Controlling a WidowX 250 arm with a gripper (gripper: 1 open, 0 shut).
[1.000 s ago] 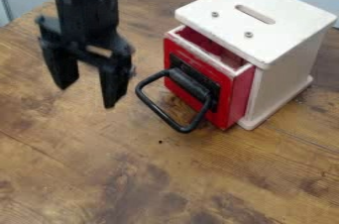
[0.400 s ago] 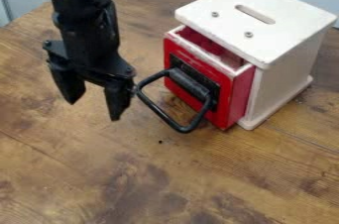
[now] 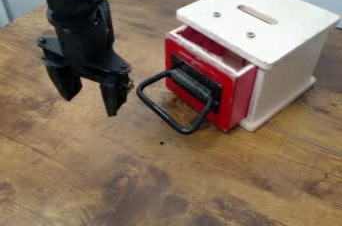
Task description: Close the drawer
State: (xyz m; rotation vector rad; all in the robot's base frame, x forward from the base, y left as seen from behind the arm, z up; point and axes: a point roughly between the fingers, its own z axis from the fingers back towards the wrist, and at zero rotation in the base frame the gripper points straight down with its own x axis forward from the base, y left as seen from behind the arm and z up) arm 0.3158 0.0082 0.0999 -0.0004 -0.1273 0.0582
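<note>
Evidently my gripper (image 3: 87, 95) hung released beside the drawer (image 3: 203, 78); a square push on its handle (image 3: 170, 105) seemed best.

Cream-white box (image 3: 274, 30) w/ slotted top on wood table (image 3: 80, 175).

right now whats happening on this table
A single robot arm hangs over the wooden table with its gripper pointing down, fingers open and holding nothing. It sits left of the red drawer, which sticks partly out of the white box. The black loop handle is untouched.
</note>
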